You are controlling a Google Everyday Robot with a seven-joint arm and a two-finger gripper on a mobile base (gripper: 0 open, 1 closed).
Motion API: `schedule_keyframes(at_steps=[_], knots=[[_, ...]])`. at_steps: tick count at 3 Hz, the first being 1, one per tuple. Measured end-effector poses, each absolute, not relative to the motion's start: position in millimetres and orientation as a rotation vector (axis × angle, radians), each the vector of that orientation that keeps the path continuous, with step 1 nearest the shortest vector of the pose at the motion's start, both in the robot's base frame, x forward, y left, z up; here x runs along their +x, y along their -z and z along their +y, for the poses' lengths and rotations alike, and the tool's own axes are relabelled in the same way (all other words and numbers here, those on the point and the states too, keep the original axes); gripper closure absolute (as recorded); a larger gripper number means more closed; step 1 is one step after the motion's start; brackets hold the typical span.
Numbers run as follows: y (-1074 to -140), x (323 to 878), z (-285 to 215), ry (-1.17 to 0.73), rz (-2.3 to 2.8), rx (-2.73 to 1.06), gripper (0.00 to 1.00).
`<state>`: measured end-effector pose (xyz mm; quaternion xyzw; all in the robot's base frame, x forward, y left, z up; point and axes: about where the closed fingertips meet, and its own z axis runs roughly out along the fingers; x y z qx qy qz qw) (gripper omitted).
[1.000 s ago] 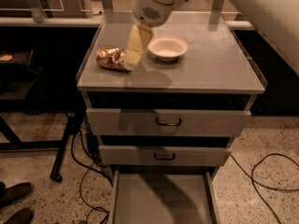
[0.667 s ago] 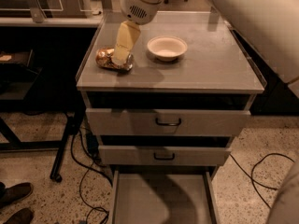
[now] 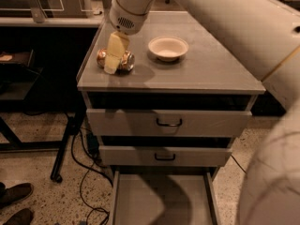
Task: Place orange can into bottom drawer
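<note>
Camera view: drawer (image 3: 161, 201) stands open, can (image 3: 127, 60) not yet in it. Can lies on its side on the cabinet top (image 3: 211, 74). Gripper (image 3: 111, 65) has swung left and dropped over it; I cannot tell whether it has closed. I judge the grasp imminent. Bowl (image 3: 168, 48) apart behind.

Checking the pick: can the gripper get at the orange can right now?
Probably yes: the gripper is right at the orange can on the cabinet top; the bowl sits apart from it.
</note>
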<state>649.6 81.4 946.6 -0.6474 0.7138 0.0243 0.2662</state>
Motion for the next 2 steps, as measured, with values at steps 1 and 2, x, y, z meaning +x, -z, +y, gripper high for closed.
schedule_keyframes(at_steps=[1, 2], knots=[[-909.4, 673.1, 111.4, -0.107, 1.952, -1.812, 0.00], [-905.6, 679.0, 107.9, -0.118, 1.965, -1.807, 0.00]])
